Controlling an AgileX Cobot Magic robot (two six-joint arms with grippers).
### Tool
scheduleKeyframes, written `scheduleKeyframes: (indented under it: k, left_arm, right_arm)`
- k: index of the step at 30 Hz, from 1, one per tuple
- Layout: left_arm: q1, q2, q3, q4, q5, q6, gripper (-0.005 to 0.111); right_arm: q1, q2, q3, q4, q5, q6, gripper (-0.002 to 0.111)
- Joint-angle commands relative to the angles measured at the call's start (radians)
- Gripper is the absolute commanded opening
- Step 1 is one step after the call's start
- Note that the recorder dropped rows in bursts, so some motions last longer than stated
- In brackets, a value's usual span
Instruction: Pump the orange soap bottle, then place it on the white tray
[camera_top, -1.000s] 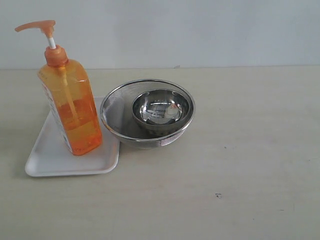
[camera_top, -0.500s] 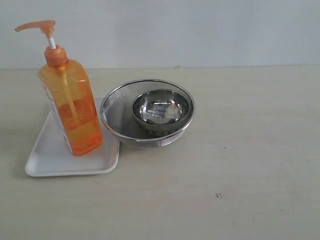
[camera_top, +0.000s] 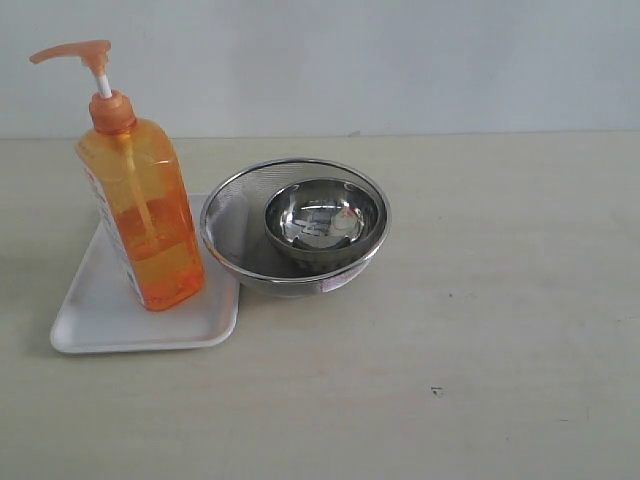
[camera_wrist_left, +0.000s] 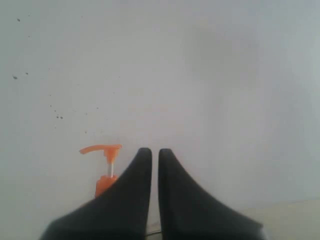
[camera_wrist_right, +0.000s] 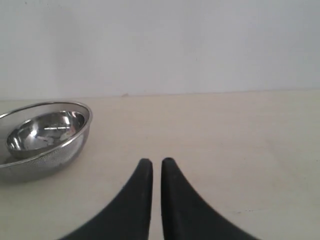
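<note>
Jaws of the left gripper (camera_wrist_left: 154, 152) stand all but together. Only a thin slit parts its two smooth, matte black fingers (camera_wrist_left: 130, 200), which taper to rounded tips, and nothing sits in that slit. Beyond those fingers and apart from them rises the top of the orange soap bottle (camera_wrist_left: 102, 149): a curved orange pump spout on a white stem, its orange collar partly hidden behind one finger, with a plain pale wall (camera_wrist_left: 200, 75) at the back. The right gripper (camera_wrist_right: 156, 162) is closed just as narrowly, with the same black tapered shape, and grips nothing above the pale beige tabletop (camera_wrist_right: 240, 140). Well apart from it sits a round steel mesh strainer (camera_wrist_right: 50, 162) with a polished steel bowl (camera_wrist_right: 42, 132) nested inside.

In the exterior view the bottle stands upright on the white tray (camera_top: 110, 320), toward the tray's right side, with the spout pointing left. It is tall, rectangular, translucent plastic, with orange liquid and a dip tube showing through and a white-and-red label on its left face. The tray is flat and rectangular, with rounded corners and a low rim. The strainer sits just beside the bottle, its fine mesh wall crossing the tray's far right corner as seen here, and the bowl inside mirrors the room. The tabletop is matte, with a few dark specks
</note>
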Motion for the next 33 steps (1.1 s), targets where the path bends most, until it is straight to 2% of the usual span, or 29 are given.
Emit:
scheduleKeyframes:
  k: [1,8,17,33]
  left_arm:
    - [0.001,-0.002,0.003,-0.005,-0.002,-0.007,0.005]
    - [0.001,-0.002,0.003,-0.005,-0.002,-0.007,0.005]
    - [0.001,-0.002,0.003,-0.005,-0.002,-0.007,0.005]
    - [0.001,-0.002,0.003,-0.005,-0.002,-0.007,0.005]
  right_arm:
    - [-0.007,-0.007,0.004,-0.029,0.074,0.0,0.004]
    - [-0.01,-0.007,0.004,-0.047,0.157,0.0,0.004]
    - [-0.133,-0.007,0.004,-0.047,0.157,0.012,0.004]
    - [-0.131,-0.007,0.004,-0.047,0.148,0.014,0.004]
